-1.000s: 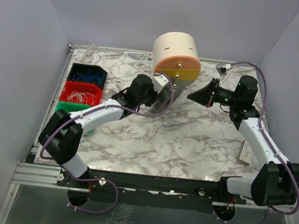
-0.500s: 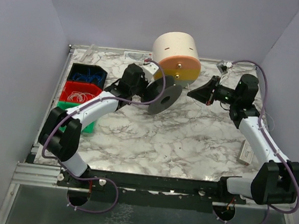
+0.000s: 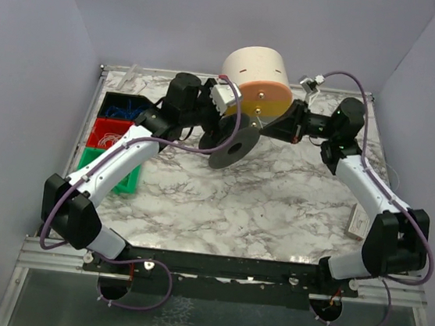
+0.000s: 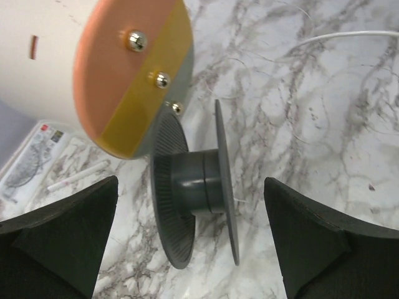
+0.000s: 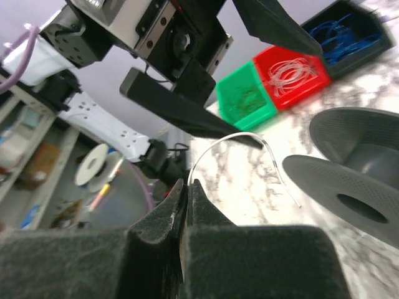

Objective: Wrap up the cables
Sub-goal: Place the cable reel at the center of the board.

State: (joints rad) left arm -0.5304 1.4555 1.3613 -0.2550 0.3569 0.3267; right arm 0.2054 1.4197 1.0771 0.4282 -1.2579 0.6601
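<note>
A dark grey spool (image 3: 231, 143) stands on its flanges on the marble table, just under a cream drum. In the left wrist view the spool (image 4: 196, 184) sits between the wide-apart fingers of my left gripper (image 4: 187, 208), untouched. In the top view the left gripper (image 3: 224, 115) hovers open behind the spool. My right gripper (image 5: 187, 184) is shut on a thin whitish cable (image 5: 237, 138) that arches from its tips toward the spool (image 5: 361, 187). The right gripper (image 3: 278, 127) reaches in from the right, beside the drum.
The cream drum (image 3: 257, 77) with an orange and yellow face overhangs the spool. A black bin (image 3: 125, 108), a red bin (image 3: 111, 133) and a green bin (image 3: 92, 160) line the left edge. A small white box (image 3: 358, 222) lies at the right.
My left gripper has opened, let go of the spool and risen. The right gripper has moved left toward the drum and spool with the cable.
</note>
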